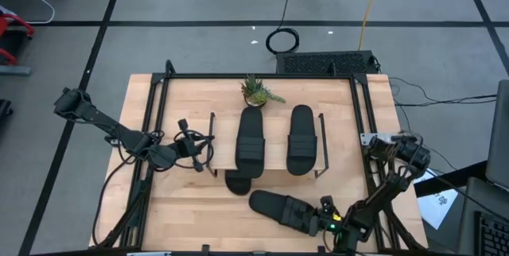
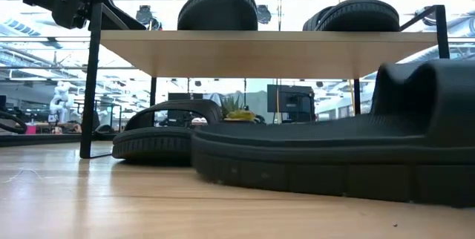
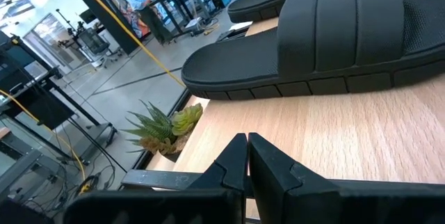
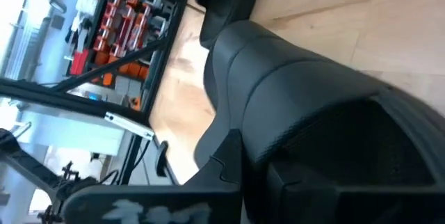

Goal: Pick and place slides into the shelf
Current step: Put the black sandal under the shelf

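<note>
Nearest the desk's [image 1: 191,208] front edge, a slide [image 1: 278,208] is clamped at its toe end by the right gripper [image 1: 326,216], whose fingers are closed on the sole's rim. Just behind it, a second slide [image 1: 237,182] is seen partly tucked under the shelf [image 1: 270,141], its toe poking out at the front. Two more slides [image 1: 250,141] are laid side by side on the shelf's top board. The left gripper [image 1: 195,154] is held shut and empty just beside the shelf's left end frame. Farthest back, a small potted plant [image 1: 256,91] is set behind the shelf.
</note>
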`<state>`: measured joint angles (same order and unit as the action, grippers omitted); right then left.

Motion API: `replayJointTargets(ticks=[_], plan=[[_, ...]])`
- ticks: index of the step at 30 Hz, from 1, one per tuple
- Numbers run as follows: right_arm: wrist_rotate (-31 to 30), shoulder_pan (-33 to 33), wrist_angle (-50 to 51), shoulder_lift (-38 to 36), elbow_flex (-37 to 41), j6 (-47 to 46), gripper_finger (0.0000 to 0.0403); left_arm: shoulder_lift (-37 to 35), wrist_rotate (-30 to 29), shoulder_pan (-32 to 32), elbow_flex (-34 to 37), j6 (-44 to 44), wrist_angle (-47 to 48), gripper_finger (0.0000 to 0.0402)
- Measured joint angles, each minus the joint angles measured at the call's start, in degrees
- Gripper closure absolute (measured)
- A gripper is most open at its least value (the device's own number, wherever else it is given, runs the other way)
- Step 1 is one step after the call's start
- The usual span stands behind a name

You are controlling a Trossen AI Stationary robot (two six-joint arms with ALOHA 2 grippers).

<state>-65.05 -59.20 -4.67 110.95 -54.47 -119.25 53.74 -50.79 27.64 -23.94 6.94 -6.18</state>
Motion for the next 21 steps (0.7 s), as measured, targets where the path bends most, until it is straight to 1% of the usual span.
replayJointTargets(ticks=[2,7,12,17,19,21], plan=[[-0.3,0.3,0.1,0.9,-0.6,-0.1,0.0402,0.0,0.0,0.0,0.0,-0.2,0.0,0.0378],[0.3,-0.5,0.8,0.3,-0.6,0.2,0.0402,0.0,0.0,0.0,0.0,-0.3,0.1,0.0378],[0.7,-1.8,0.2,-1.2,-0.6,6.7,0.0402,0.0,0.0,0.0,0.0,-0.4,0.1,0.0378],[1.3,-1.9,0.2,-1.7,-0.6,10.2,0.0399,0.0,0.0,0.0,0.0,-0.2,0.1,0.0378],[2.3,-1.8,0.2,-1.8,-0.6,10.4,0.0398,0.0,0.0,0.0,0.0,-0.2,0.2,0.0378],[4.5,-1.7,0.2,-1.9,-0.6,11.3,0.0397,0.0,0.0,0.0,0.0,-0.2,0.3,0.0378]])
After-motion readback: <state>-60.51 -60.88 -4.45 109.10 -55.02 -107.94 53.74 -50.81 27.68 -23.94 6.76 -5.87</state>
